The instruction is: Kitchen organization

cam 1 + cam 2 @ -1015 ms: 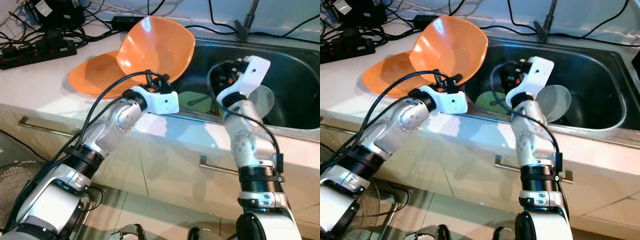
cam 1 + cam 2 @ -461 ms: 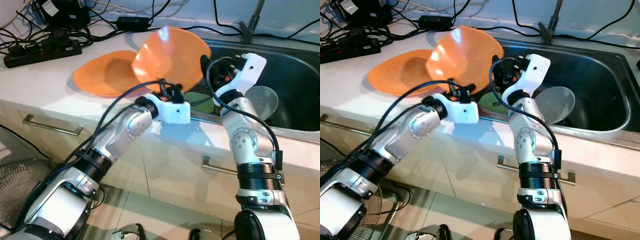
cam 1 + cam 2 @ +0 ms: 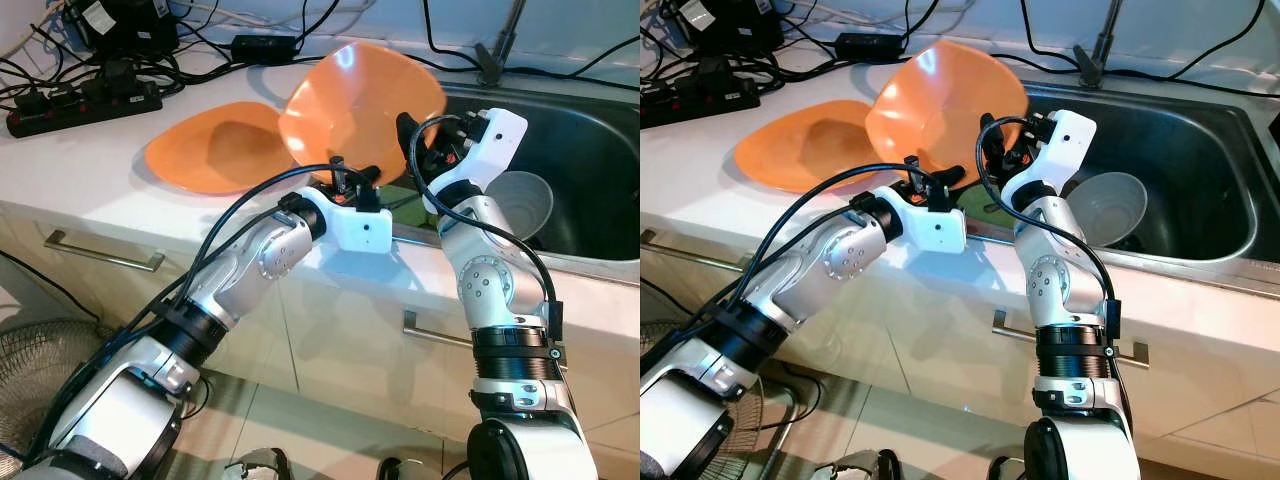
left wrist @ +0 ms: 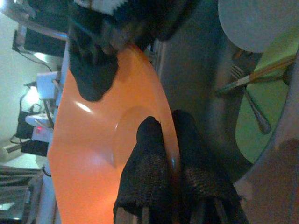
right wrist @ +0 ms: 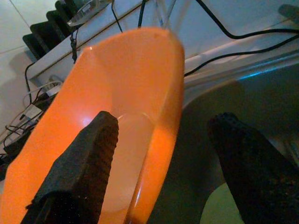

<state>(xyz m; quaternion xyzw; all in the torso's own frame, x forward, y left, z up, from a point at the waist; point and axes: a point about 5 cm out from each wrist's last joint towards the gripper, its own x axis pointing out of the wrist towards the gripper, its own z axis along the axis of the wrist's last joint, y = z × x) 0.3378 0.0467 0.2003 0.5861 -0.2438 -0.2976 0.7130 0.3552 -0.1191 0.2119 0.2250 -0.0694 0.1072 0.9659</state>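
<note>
Holding orange bowl (image 3: pixel 362 108) tilted over sink (image 3: pixel 590 150) edge.
Left gripper (image 4: pixel 174 140) clamps its rim; right gripper (image 5: pixel 163 149) straddles it, spread (I fear slip).

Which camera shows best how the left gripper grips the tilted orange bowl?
The left wrist view: the left gripper pinches the tilted orange bowl at its rim. In both eye views the wrist housing hides that grip.

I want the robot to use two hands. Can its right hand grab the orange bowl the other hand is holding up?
Probably yes. The right gripper is open with the orange bowl's rim between its fingers, nothing blocking.
</note>
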